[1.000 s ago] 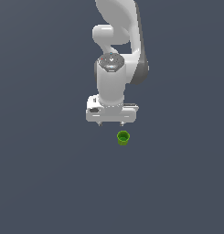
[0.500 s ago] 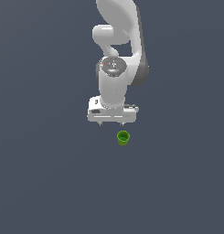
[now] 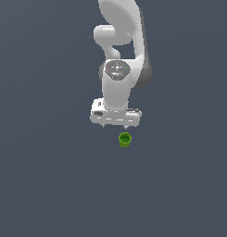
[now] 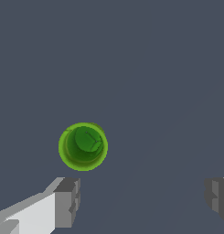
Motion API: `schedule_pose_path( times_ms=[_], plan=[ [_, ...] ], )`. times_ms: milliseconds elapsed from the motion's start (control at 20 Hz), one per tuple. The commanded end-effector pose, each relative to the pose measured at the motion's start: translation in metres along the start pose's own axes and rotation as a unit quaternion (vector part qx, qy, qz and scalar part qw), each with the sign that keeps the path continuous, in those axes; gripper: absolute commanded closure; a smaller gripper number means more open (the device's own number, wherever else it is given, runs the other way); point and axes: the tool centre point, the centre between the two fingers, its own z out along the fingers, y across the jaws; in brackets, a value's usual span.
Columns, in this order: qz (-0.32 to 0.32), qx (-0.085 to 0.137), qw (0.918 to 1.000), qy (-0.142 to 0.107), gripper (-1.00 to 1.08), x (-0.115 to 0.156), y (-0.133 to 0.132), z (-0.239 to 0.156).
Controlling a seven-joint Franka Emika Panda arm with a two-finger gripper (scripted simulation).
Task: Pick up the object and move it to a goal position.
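Jaws wide, holding nothing, above the tabletop (image 3: 50,185). Green cup (image 4: 83,146) sits off-centre, outside the gap; shift the gripper (image 3: 115,126) over it before descending, then close.

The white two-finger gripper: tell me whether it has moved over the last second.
Yes. In the exterior view the white two-finger gripper has shifted slightly toward the view's right, closing on the small bright green cup, which has stayed put on the grey floor.
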Motion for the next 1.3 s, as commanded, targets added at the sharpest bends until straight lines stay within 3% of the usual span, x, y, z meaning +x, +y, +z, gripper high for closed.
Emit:
schedule_pose_path(
  times_ms=[0,300,600,900,1250],
  plan=[
    [0.02,0.001,0.9998,0.001,-0.92,0.001,-0.003,0.003],
    [0.087,0.004,0.9962,0.003,-0.92,0.002,-0.013,0.012],
    [0.163,0.007,0.9866,0.005,-0.92,0.004,-0.025,0.023],
    [0.238,0.01,0.9713,0.007,-0.92,0.005,-0.036,0.033],
    [0.322,0.013,0.9465,0.009,-0.92,0.006,-0.048,0.045]
  ],
)
